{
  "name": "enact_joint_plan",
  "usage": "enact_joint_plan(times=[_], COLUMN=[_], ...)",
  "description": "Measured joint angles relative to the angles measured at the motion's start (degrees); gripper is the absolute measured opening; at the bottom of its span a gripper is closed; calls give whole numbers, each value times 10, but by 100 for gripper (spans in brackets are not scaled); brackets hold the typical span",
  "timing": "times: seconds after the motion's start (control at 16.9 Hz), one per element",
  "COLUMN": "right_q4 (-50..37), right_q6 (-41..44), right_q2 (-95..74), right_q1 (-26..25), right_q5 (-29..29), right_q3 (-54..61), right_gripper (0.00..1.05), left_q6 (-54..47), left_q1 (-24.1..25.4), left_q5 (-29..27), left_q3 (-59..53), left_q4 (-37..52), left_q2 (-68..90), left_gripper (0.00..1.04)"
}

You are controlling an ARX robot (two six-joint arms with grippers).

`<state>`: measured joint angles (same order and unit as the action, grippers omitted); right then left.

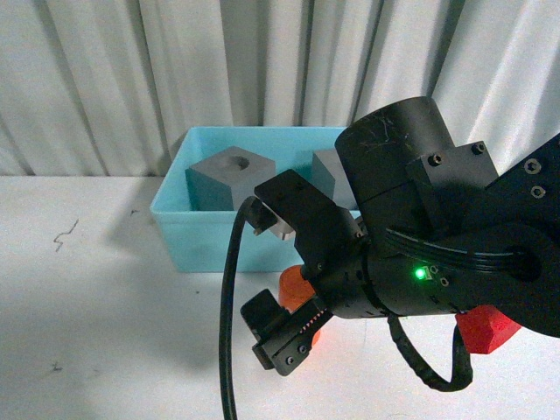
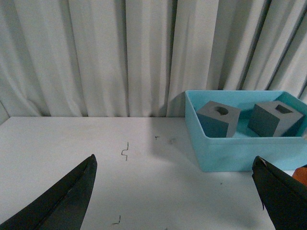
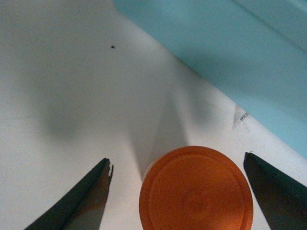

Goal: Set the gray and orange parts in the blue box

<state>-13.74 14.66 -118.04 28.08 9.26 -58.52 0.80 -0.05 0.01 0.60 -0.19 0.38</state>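
Filling the near foreground of the front view, the right arm point(image 1: 420, 236) is hanging over the table point(image 1: 105, 297) just before the blue box point(image 1: 188, 245), hiding most of the orange cylinder point(image 1: 295, 286) beneath it. Seen from the right wrist, the right gripper point(image 3: 177, 191) is spreading wide around that cylinder point(image 3: 195, 189), one finger at 9 o'clock of its round top and one at 3 o'clock, neither touching. Both gray cubes are already sitting inside the box point(image 2: 240, 151): the round-recess cube point(image 2: 218, 118) and, at its 3 o'clock, the rectangular-recess cube point(image 2: 276, 117). Meanwhile the left gripper point(image 2: 177, 191) is hovering wide and empty. A good grasp probably means centring the cylinder between the fingers, lowering further, then closing squarely so it is not tipping.
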Motion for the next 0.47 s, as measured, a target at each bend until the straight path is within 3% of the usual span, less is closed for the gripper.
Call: enact_joint_plan(times=[0.24, 0.35, 0.41, 0.47], right_q4=[-30, -45, -54, -52], right_q6=[-23, -46, -76, -93], right_q2=[11, 62, 164, 287], right_q1=[-12, -23, -40, -95], right_q5=[10, 26, 54, 70], right_q3=[10, 42, 78, 31], right_gripper=[49, 47, 47, 47], left_q6=[0, 0, 0, 0], left_q1=[0, 0, 0, 0], left_q5=[0, 0, 0, 0], left_q3=[0, 0, 0, 0], left_q4=[0, 0, 0, 0], left_q2=[0, 0, 0, 0], left_gripper=[98, 98, 98, 98])
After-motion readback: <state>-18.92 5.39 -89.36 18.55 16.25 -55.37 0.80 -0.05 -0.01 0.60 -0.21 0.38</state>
